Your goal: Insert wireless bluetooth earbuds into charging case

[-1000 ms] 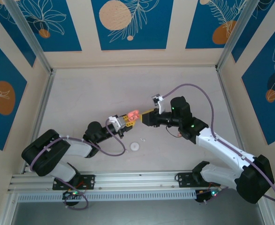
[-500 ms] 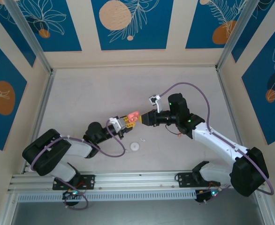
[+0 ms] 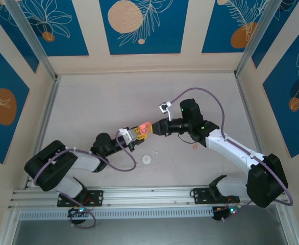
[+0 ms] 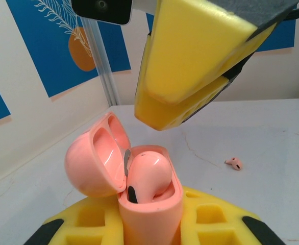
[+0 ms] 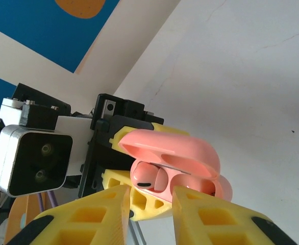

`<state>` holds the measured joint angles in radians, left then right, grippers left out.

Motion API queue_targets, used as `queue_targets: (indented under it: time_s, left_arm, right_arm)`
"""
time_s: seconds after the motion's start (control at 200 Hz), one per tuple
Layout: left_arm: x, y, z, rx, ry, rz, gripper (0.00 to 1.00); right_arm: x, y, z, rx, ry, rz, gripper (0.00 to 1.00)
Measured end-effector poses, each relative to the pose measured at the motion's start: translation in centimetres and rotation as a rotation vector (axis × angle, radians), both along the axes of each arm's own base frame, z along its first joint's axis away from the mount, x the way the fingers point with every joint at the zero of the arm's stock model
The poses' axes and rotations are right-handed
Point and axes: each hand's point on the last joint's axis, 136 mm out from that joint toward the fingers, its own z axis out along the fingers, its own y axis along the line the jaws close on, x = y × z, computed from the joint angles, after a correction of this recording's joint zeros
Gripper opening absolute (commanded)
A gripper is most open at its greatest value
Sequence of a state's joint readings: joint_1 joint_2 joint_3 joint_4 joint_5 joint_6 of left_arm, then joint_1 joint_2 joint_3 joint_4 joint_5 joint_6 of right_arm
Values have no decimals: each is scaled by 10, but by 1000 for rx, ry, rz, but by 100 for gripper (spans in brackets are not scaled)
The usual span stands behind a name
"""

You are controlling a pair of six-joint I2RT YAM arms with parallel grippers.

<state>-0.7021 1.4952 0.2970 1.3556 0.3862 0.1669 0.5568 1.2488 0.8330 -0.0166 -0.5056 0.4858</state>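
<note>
The left gripper (image 3: 135,132) is clamped on the pink charging case (image 4: 150,214) at the centre of the scene. The case's lid (image 4: 94,164) is swung open, with one salmon-pink earbud (image 4: 148,176) seated inside. Just to its right, the right gripper (image 5: 150,193) hovers at the case, its yellow fingers (image 5: 210,219) a narrow gap apart with nothing seen between them. A second pink earbud (image 4: 234,163) lies on the table (image 4: 272,132) farther right.

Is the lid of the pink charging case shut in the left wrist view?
No: the lid of the pink charging case stands swung open, with a pink earbud seated inside.
</note>
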Motion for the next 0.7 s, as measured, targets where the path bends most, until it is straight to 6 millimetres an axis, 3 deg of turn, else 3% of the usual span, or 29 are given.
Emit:
queue_targets:
  time_s: [0.485,0.7]
  left_arm:
    - [-1,-1,0,1,-1,-6,14]
    - [-1,-1,0,1,-1,-7,15]
  right_arm:
    - [-10,16,6,16,-8,79,18]
    - [-11,20,-2,4,9,96,16]
